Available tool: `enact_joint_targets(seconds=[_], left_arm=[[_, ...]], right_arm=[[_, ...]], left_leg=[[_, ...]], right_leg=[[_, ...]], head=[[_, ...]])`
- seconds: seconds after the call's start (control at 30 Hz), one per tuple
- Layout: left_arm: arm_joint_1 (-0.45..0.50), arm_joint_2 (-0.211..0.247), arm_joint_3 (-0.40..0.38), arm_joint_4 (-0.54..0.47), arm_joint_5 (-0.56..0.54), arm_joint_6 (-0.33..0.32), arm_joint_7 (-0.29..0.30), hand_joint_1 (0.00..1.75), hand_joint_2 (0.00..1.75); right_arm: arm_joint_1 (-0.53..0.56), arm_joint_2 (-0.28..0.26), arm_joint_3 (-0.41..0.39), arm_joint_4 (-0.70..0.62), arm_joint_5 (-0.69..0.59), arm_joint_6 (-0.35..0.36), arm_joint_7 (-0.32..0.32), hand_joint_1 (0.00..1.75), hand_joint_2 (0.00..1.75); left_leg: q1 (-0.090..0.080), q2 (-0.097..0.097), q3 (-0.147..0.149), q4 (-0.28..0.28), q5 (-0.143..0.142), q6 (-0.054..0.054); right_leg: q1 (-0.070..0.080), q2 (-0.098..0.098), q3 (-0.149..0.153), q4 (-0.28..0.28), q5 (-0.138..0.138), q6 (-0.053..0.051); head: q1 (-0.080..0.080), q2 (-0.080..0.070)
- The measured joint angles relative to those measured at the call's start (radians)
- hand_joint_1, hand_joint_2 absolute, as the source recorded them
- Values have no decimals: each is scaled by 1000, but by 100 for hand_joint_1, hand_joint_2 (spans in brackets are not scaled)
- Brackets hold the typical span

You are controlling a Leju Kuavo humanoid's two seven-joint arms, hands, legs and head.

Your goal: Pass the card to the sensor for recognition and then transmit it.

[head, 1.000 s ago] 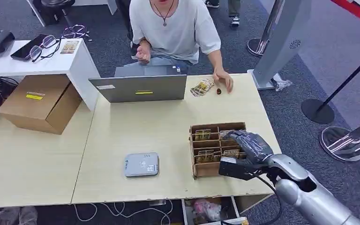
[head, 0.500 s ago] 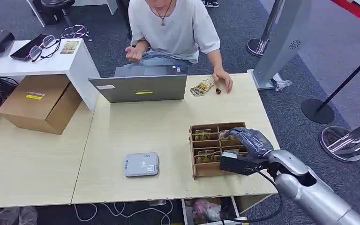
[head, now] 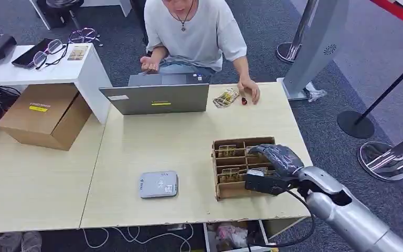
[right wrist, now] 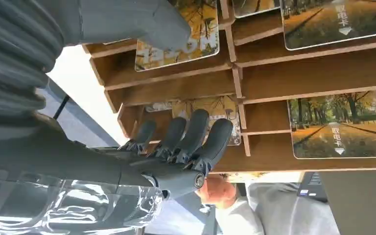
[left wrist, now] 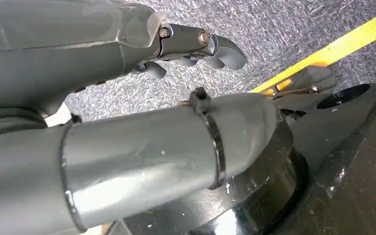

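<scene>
- Several cards (right wrist: 340,125) stand in a brown divided cardboard box (head: 231,191) on the right part of the light wooden table (head: 152,142); some show an autumn avenue of yellow-leaved trees, with white Chinese characters 取电卡 and a small arrow beneath.
- At least five cards can be made out in the right wrist view, one to a slot, two of them partly hidden behind the hand; in the head view the box's slots show card edges, too small to count surely.
- One right hand (head: 275,160) rests over the box's right side, its dark fingers (right wrist: 215,139) extended side by side against a card in a far slot and the thumb (right wrist: 142,22) lying over another card; whether it grips any card I cannot tell.
- One left hand (left wrist: 196,46) is seen over grey carpet, fingers curled, with nothing visible in it.
- One grey flat sensor (head: 158,184) lies on the table, well apart from the box to its left; its markings are too small to read.
- One grey laptop (head: 155,97) stands at the table's far edge, a person (head: 194,29) seated behind it, a hand (head: 249,89) resting beside a small pile of cards (head: 225,97).
</scene>
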Motion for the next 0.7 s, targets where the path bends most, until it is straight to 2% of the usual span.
enact_joint_targets(seconds=[0.3, 0.7], left_arm=[[1, -5, 7, 0, -5, 9, 0, 0, 0], [1, -8, 15, 0, -13, 10, -3, 0, 0]], right_arm=[[73, -26, -14, -62, 25, -24, 28, 63, 175], [210, -38, -96, -161, 79, -40, 58, 73, 175]], left_leg=[[0, 0, 0, 0, 0, 0], [0, 0, 0, 0, 0, 0]], right_leg=[[0, 0, 0, 0, 0, 0], [0, 0, 0, 0, 0, 0]], head=[[0, 0], [0, 0]])
